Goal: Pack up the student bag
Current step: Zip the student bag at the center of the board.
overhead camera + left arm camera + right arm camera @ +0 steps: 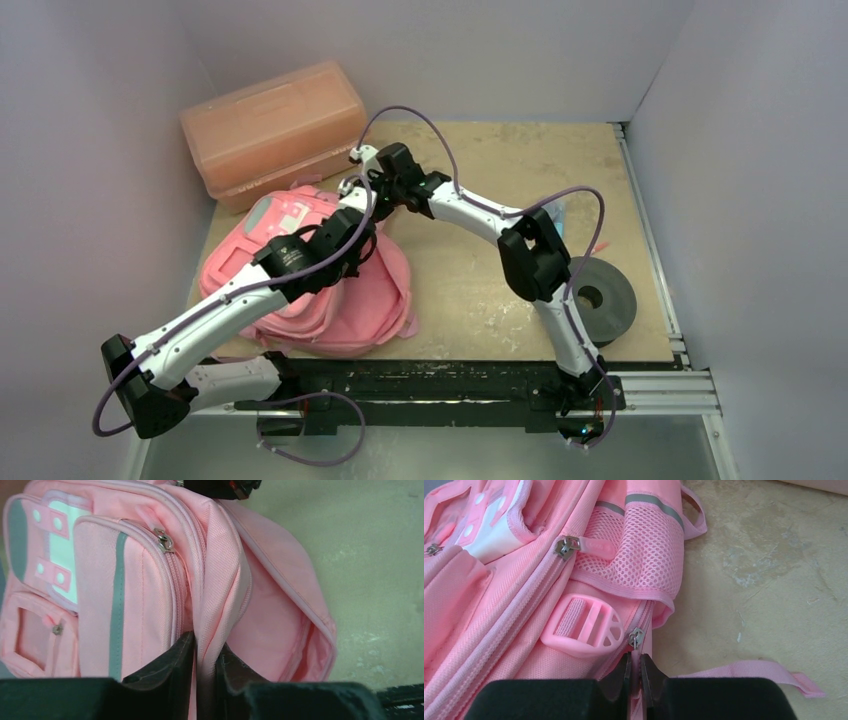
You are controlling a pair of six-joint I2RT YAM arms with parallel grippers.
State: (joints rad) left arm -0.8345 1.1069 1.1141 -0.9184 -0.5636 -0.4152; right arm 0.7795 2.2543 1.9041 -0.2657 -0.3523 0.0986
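Pale wooden tabletop (460,300): fills the middle of the scene between plain walls.

Soft pink fabric backpack (370,310) with grey strips: lies flat on the left half of the tabletop, near the front edge, front pockets facing up, main compartment gaping towards the right.

Rigid salmon-orange translucent plastic box (270,125): stands at the far left corner, just beyond the backpack's far end.

White-and-black left arm (200,330): reaches from the near left up over the backpack. White-and-black right arm (470,212): bends from the near right across to the backpack's far end.

Dark grey roll (615,310) with a round centre hole: rests flat near the right edge, beside the right arm, well apart from the backpack.

Left gripper (205,650): jaws pressed almost together, pinching a fold of pink fabric at the rim of the opening.

Right gripper (640,667): jaws nearly closed, clamping a thin pink strip (640,660) hanging from the zip slider.

Pink plastic strap buckle (584,625): sits just left of that gripper, below the mesh side pocket (634,550).

Small metal zip slider (636,637): just above the fingertips.
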